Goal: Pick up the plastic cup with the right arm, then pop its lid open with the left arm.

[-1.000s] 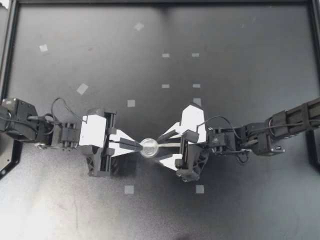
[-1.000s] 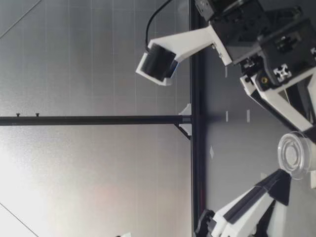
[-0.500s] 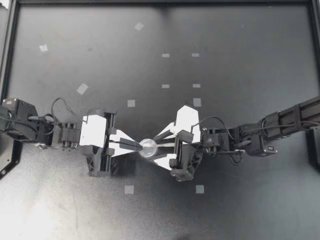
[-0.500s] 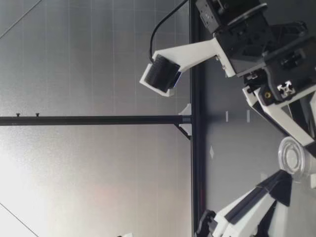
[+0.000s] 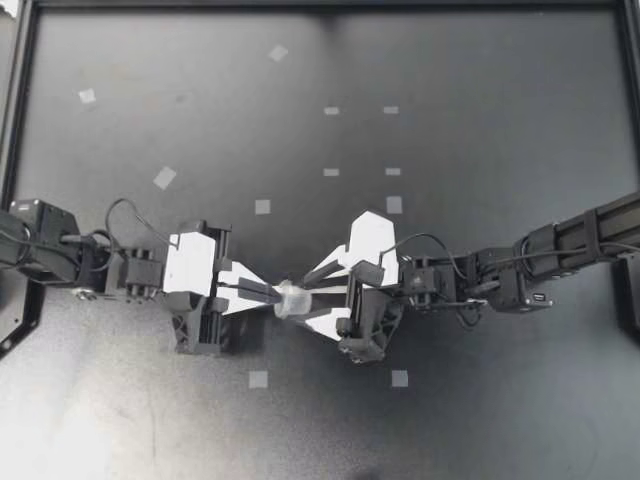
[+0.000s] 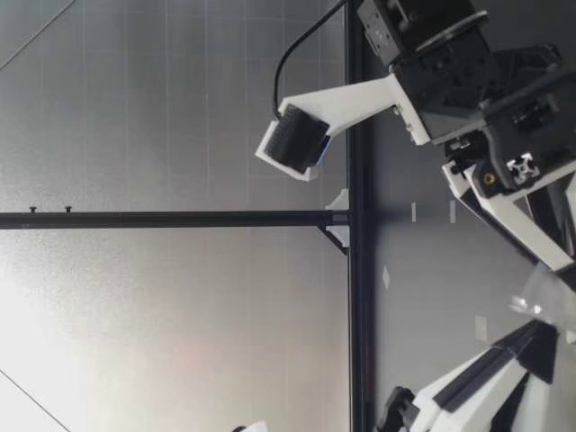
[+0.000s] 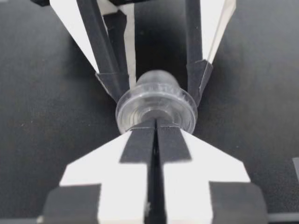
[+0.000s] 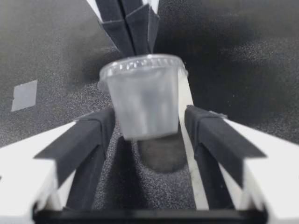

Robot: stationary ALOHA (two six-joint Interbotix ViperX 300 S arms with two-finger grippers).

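A small clear plastic cup point(image 5: 290, 300) with a lid lies on its side just above the black table point(image 5: 450, 100). My left gripper point(image 5: 272, 296) is shut on the rim of its lid. In the left wrist view the lid point(image 7: 156, 105) sits right at the closed fingertips point(image 7: 140, 140). My right gripper point(image 5: 303, 300) is open, with one finger on each side of the cup and not touching it. The right wrist view shows the cup's body point(image 8: 145, 100) between the dark pads point(image 8: 88, 135), with gaps on both sides. In the low view the cup point(image 6: 544, 301) is a tilted blur.
Several small pale tape squares point(image 5: 262, 207) are scattered over the table. A black frame rail point(image 5: 15, 100) runs along the table's edges. Both arms meet near the middle of the table, toward its front.
The cup has tipped from showing its round lid to lying on its side, still in my left gripper. My right gripper has moved left, bringing its open fingers around the cup.
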